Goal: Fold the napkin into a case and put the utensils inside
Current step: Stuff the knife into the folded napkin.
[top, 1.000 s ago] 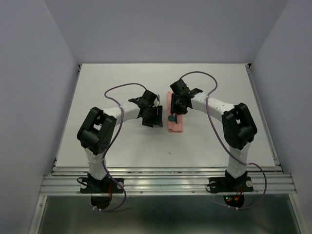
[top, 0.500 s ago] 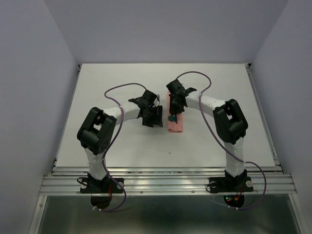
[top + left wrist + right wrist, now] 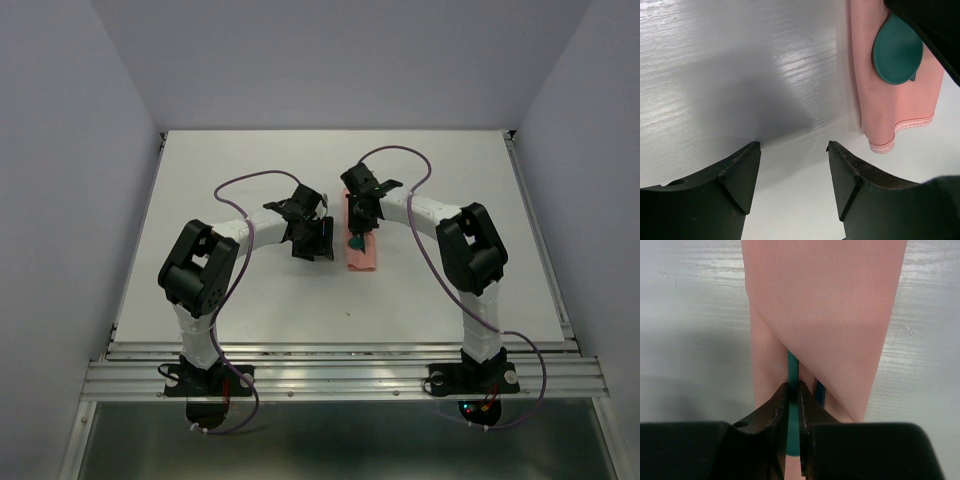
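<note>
- Pinching a teal utensil (image 3: 792, 367) by its handle, your right gripper (image 3: 794, 387) is pressing its jaws nearly together over the pink case (image 3: 825, 305).
- The handle is slipping under the case's folded flap, beside a second teal handle (image 3: 820, 390).
- Your left gripper (image 3: 794, 150) is hovering with jaws spread over the table (image 3: 715, 75), just beside the case.

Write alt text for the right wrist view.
The right tool pinches the thin handle of a teal utensil that runs up under a diagonal fold of the salmon-pink napkin case. A second teal piece peeks out just beside it, and the case lies on a pale grey table.
</note>
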Motion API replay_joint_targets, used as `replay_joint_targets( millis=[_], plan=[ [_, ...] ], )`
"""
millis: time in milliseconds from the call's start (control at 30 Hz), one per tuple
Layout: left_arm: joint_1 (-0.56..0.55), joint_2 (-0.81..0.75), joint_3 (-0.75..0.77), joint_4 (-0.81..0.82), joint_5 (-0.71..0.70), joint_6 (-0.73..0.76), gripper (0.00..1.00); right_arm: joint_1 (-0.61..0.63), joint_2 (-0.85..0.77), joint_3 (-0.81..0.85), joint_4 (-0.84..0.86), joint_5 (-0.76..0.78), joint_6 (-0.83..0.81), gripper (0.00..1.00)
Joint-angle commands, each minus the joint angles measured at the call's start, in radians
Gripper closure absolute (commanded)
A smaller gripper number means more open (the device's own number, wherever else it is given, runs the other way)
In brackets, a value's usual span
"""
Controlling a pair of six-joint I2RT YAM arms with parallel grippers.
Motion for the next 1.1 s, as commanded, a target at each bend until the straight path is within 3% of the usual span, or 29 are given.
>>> replay_joint_targets(
  millis=[0,833,1067],
  plan=[
    [0.005,0.021,0.008,-0.039,-0.025,0.020,0.32,0.009,-0.018,0.027,0.030,0.021,-0.037,0.97],
    [0.006,0.027,0.007,-0.042,-0.023,0.018,0.32,0.009,-0.021,-0.019,0.084,-0.003,-0.086,0.99],
    [0.005,0.027,0.004,-0.042,-0.023,0.018,0.32,0.009,-0.053,-0.033,0.082,0.003,-0.059,0.79]
  ],
)
